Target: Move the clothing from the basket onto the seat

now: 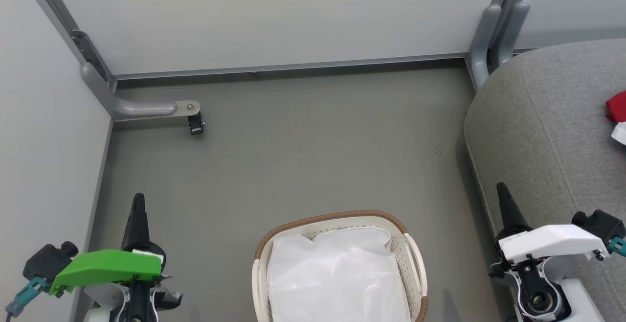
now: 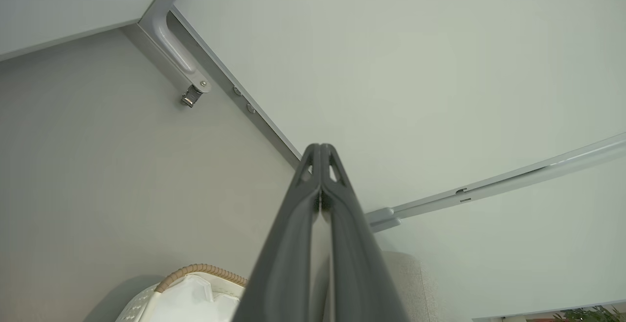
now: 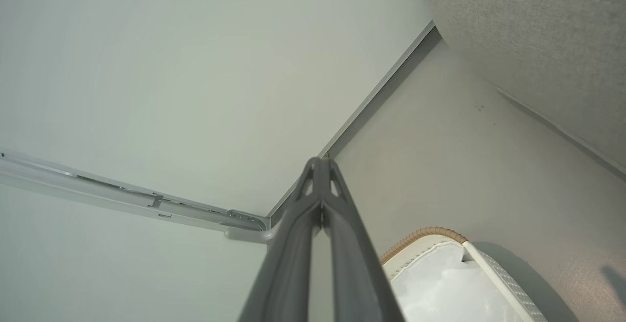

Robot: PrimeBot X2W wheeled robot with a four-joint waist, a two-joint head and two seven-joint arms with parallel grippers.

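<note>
Lying beyond right end effector (image 1: 501, 189): clothing (image 1: 617, 108)

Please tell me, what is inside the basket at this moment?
The basket holds its white liner; the red clothing lies on the seat. What is under the liner is covered.

No legible text anywhere.
</note>
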